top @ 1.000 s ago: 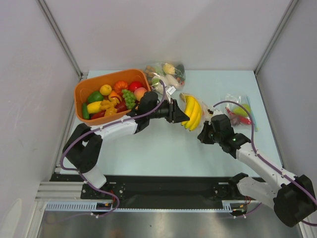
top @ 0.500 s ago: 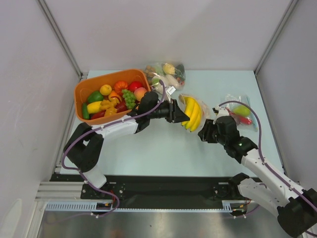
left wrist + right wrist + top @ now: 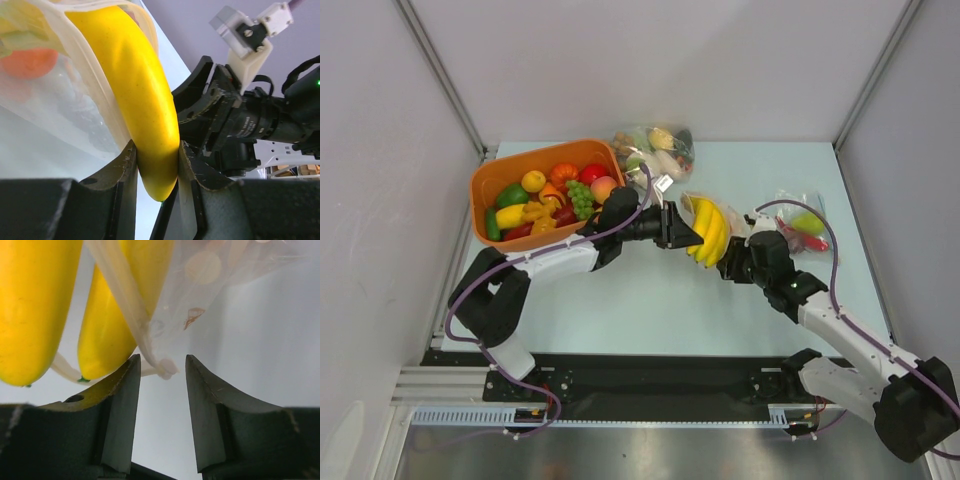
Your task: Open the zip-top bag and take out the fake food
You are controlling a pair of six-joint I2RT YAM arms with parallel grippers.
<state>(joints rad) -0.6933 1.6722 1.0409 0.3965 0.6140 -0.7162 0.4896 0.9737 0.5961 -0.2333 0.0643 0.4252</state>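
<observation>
We found the bananas (image 3: pixel 708 230) near the middle of the desk (image 3: pixel 650 300), between the two claws and partly out of the mouth of the zip-top bag (image 3: pixel 75 110). From above, their long axis ran from the far side toward the near edge in a gentle curve. The blunt tips pointed near and the stem end far. The left claw (image 3: pixel 683 233) gripped one banana close to its tip, a finger pressed on each side. The right claw (image 3: pixel 732 262) stood partly wide just beside the tips, holding nothing. The bag's zip strip (image 3: pixel 131 315) hung down between its fingers.
</observation>
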